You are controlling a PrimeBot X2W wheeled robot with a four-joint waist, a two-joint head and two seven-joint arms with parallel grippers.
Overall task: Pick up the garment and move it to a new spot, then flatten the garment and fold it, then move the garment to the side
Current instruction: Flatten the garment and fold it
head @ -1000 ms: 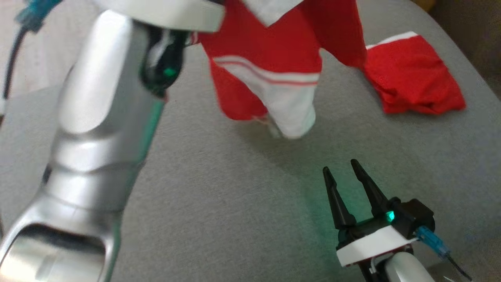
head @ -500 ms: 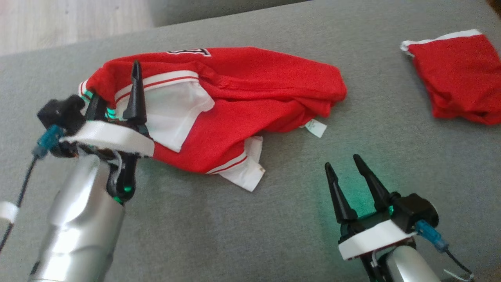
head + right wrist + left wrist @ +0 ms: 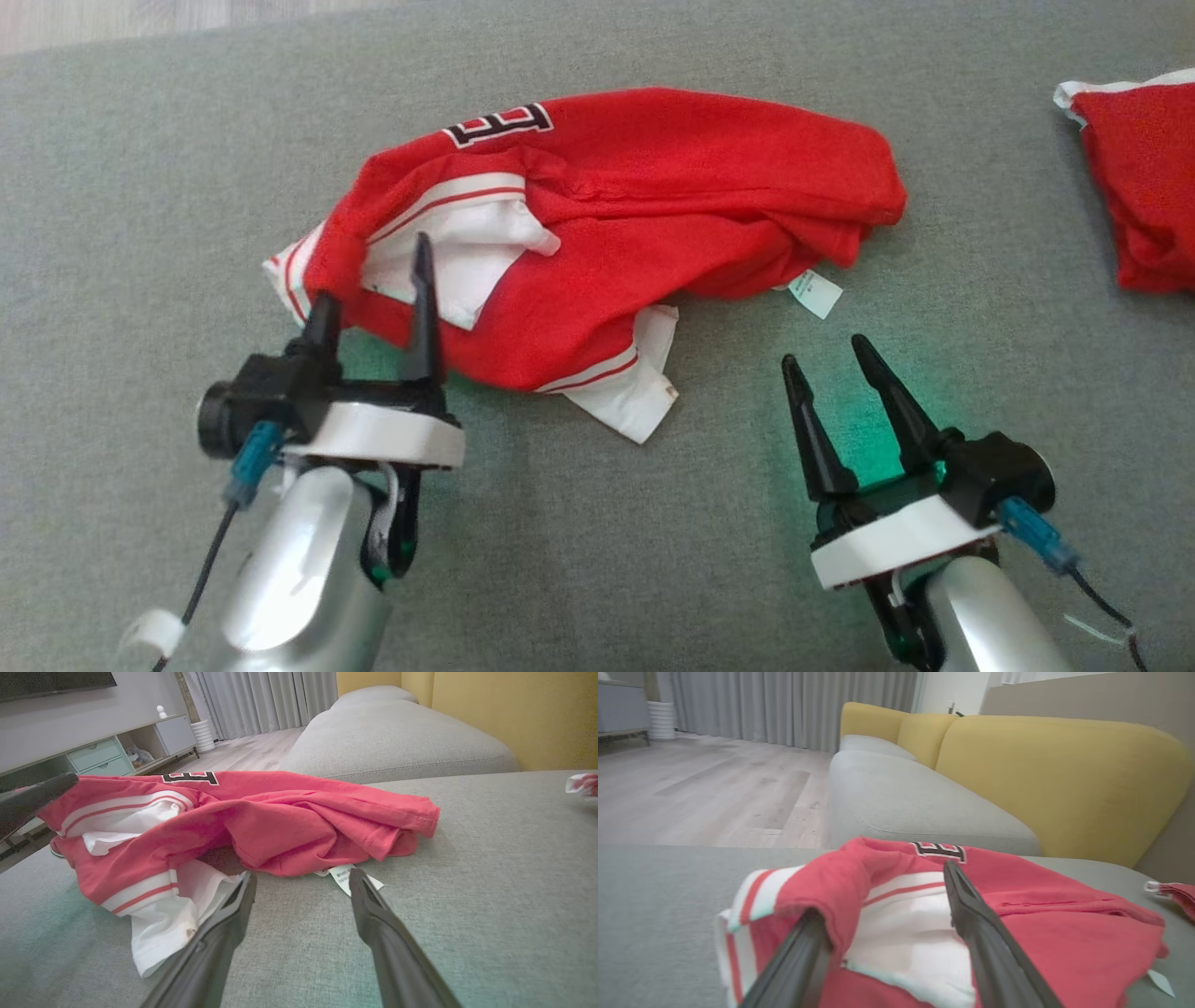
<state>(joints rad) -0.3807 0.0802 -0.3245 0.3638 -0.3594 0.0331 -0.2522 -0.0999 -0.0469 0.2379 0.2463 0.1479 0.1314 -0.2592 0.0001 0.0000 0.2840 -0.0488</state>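
The garment [image 3: 672,196], a red jersey with white striped sleeves and a black-and-white number, lies crumpled on the grey upholstered surface [image 3: 579,560]. My left gripper [image 3: 373,275] is open at the garment's left end. In the left wrist view [image 3: 880,891] white sleeve cloth lies between the fingers, and a red fold drapes over the tip of the left one. My right gripper [image 3: 823,353] stands open on bare surface just in front of the garment [image 3: 280,821], close to its white label [image 3: 815,292], with nothing between its fingers [image 3: 373,933].
A second red cloth [image 3: 1139,177] with white trim lies at the far right. Beyond the surface stand a grey sofa seat [image 3: 915,802] with yellow back cushions [image 3: 1055,774], wooden floor [image 3: 705,788] and a low cabinet [image 3: 107,756].
The garment hung from my shut left gripper; it now lies on the surface, let go. My left gripper has opened and drawn back to the garment's left end. The right gripper has come down a little and shifted slightly.
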